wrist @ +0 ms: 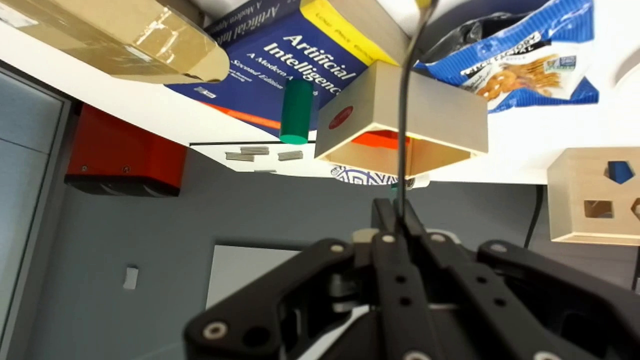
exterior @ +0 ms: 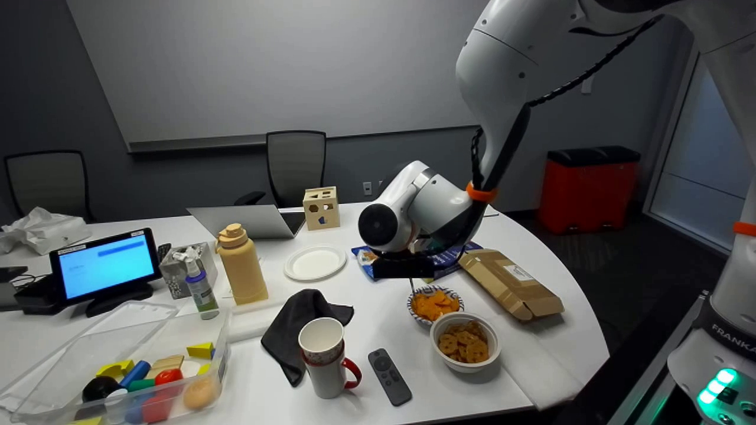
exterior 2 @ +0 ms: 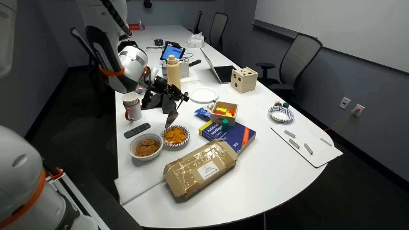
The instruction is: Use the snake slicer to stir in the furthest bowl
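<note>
My gripper (wrist: 399,207) is shut on the thin metal handle of a slicer (wrist: 403,125) with a flat blade. In an exterior view the gripper (exterior 2: 184,96) holds the slicer (exterior 2: 171,118) with its blade pointing down, its tip at the rim of the patterned bowl (exterior 2: 188,135) of orange chips. In an exterior view the slicer (exterior: 411,285) also overlaps the left side of this bowl (exterior: 418,319). I cannot tell whether the blade touches the chips. A white bowl (exterior: 468,368) of brown round snacks stands beside it. An empty patterned bowl (exterior 2: 281,120) stands at the far side.
A cardboard box (exterior 2: 201,169) and a blue book (exterior 2: 243,137) bearing a wooden box (exterior 2: 220,119) and a green cylinder (exterior 2: 225,125) lie near the chip bowl. A stacked mug (exterior: 326,366), a remote (exterior: 390,376), a dark cloth (exterior: 295,330) and a white plate (exterior: 316,262) are around.
</note>
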`<state>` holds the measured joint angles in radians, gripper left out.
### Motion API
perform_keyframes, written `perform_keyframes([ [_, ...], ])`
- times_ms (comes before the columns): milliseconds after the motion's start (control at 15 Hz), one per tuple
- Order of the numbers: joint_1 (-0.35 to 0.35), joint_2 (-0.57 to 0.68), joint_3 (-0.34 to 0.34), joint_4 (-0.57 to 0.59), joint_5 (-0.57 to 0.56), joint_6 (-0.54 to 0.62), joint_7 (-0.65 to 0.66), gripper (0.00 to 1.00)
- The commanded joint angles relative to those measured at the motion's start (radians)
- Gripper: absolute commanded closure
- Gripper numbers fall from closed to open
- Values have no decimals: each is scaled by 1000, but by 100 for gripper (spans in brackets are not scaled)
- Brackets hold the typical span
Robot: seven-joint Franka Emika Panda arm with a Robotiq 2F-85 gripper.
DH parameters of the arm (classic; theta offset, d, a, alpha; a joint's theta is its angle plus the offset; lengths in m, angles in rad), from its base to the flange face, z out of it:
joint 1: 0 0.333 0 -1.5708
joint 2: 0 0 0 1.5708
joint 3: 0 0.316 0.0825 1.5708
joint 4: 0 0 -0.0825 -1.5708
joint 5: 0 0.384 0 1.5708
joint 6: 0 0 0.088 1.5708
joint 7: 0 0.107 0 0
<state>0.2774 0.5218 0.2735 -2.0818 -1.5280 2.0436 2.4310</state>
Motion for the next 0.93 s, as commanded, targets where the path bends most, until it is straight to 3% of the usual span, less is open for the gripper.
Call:
perform_keyframes([
  [0,9,-17,-22,-23,-51,1,78,99],
  [400,19,17,-36,-38,-182,-39,174,99],
  [867,8,24,-41,-75,-233,-93,147,99],
])
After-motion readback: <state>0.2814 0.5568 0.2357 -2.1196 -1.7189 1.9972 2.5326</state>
